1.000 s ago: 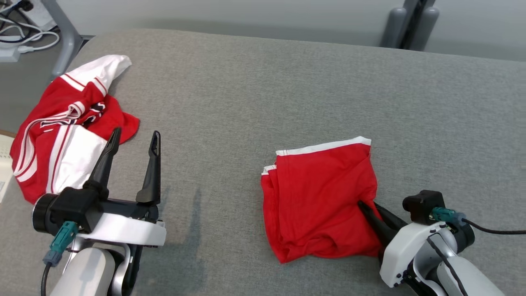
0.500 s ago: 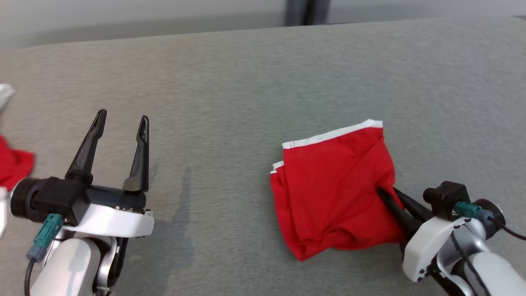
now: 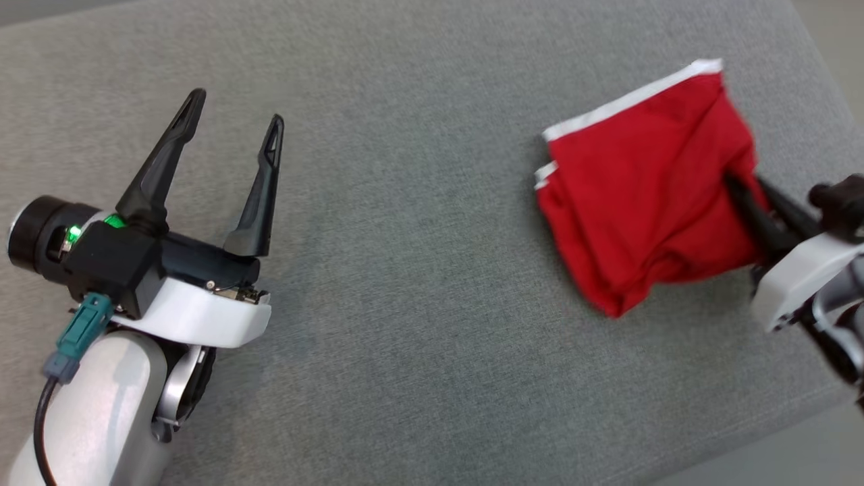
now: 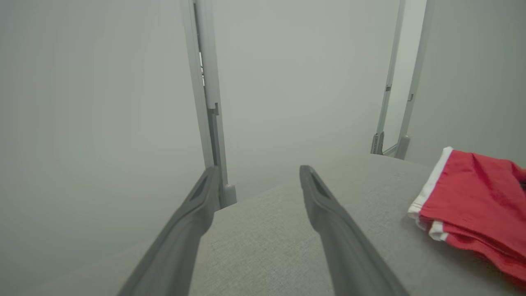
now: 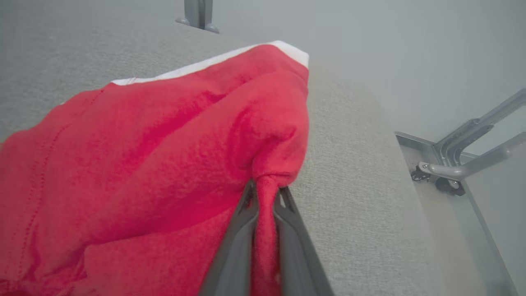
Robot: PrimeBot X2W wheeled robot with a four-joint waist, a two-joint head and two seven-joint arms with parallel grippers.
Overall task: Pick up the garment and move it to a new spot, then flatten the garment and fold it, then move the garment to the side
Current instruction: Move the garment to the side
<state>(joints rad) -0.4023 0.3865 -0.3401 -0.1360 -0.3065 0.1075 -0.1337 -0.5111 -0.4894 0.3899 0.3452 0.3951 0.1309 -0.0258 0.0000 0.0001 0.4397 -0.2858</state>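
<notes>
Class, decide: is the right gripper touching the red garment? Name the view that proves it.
Touching. The right wrist view shows the right gripper shut on a pinched fold of the red garment.

The left hand [image 4: 259, 170] rises from the bottom middle of the frame. Its two dark fingers [image 4: 337, 238] are spread wide, and grey tabletop [image 4: 263, 250] shows in the gap between them. Their tips reach about mid-frame, near the tabletop's far edge. At the right edge lies the folded red garment [image 4: 476, 193], its white-trimmed border turned toward the left and its layers stacked, well apart from the fingers. Behind is a pale wall [image 4: 102, 90], with a grey metal post [image 4: 205, 82] at upper centre-left and a slimmer frame [image 4: 396, 94] at upper right.
</notes>
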